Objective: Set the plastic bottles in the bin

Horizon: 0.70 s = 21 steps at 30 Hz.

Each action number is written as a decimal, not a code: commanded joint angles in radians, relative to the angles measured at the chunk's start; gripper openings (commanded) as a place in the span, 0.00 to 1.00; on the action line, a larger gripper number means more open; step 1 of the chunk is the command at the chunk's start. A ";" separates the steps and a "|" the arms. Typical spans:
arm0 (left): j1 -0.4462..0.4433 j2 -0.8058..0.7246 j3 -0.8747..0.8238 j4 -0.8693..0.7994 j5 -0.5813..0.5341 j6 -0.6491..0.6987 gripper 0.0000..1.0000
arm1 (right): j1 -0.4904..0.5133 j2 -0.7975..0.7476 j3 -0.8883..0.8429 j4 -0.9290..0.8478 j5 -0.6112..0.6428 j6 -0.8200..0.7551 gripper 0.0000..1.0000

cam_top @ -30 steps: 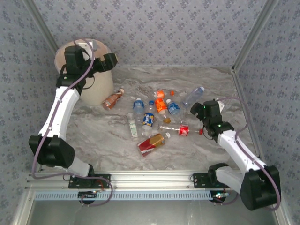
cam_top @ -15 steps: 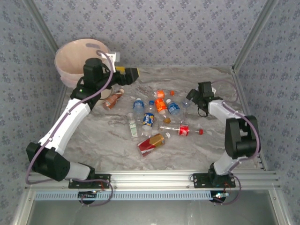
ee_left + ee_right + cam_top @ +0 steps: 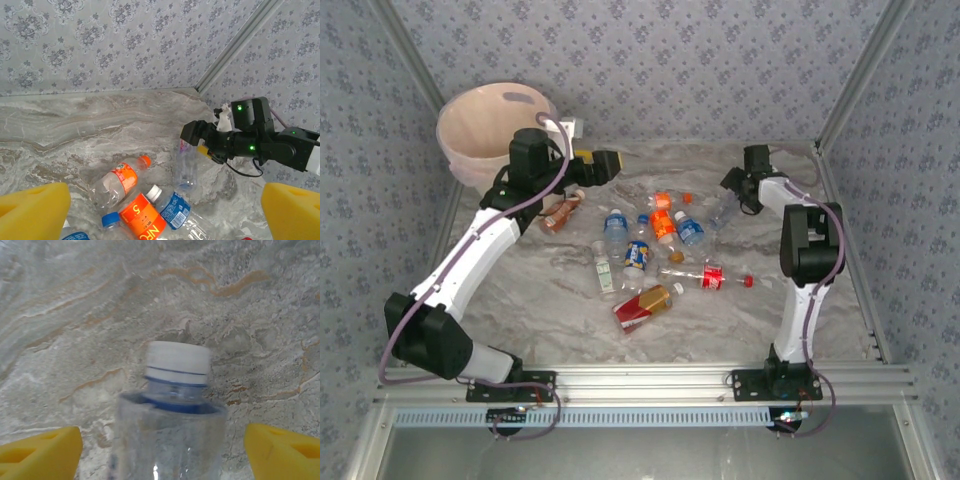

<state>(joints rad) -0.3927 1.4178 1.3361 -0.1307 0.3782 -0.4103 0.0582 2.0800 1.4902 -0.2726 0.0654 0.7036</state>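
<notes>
Squarely between the parted fingers [image 3: 40,452] of the right gripper [image 3: 162,450] lies a clear bottle [image 3: 172,407].

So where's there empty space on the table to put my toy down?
The table's near part, in front of the bottles, is bare. So is the far strip along the back wall. The middle is crowded with bottles, across to the bin.

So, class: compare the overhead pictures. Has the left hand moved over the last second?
Yes. The left hand was above the bin; now it has swung right, off the rim and out over the table toward the plastic bottles.
</notes>
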 commanded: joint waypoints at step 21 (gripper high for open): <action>-0.005 0.044 -0.064 0.004 0.078 -0.057 0.98 | 0.000 -0.214 -0.243 0.213 -0.014 -0.064 0.55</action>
<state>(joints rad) -0.3931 1.4498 1.2831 -0.1379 0.4347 -0.4549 0.0566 1.9720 1.2892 -0.1371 0.0631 0.6716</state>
